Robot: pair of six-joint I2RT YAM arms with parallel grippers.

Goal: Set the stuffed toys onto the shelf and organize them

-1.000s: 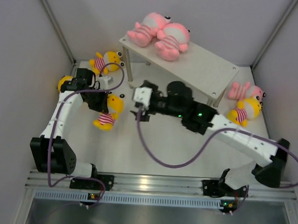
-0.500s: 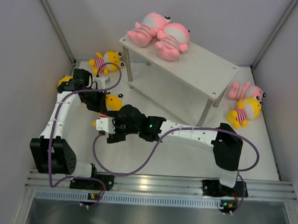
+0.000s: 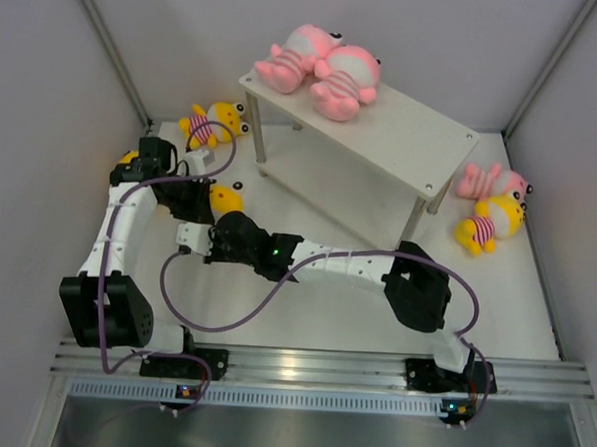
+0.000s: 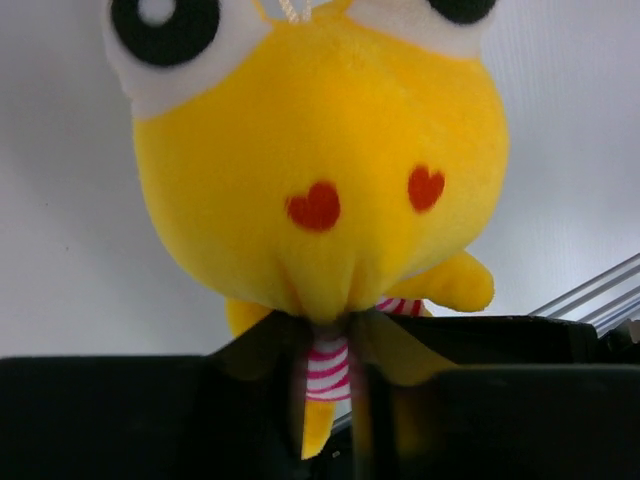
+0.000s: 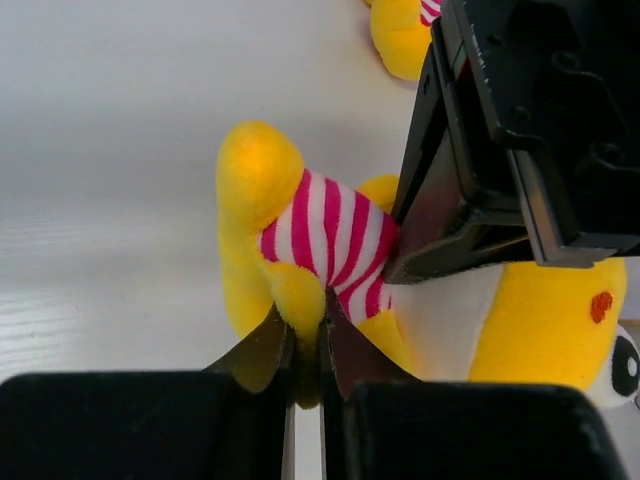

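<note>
One yellow, heart-cheeked stuffed toy (image 4: 320,200)

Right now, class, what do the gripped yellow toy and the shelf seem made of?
Yellow toy: soft matte plush, fuzzy nap, bunching where pinched. Shelf: smooth white board, perhaps painted wood or plastic; thin legs gleam like metal.

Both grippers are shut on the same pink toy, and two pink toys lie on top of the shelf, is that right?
No. The toy that the left gripper and right gripper grip is yellow, as both wrist views show. Two pink toys do lie on the shelf.
</note>
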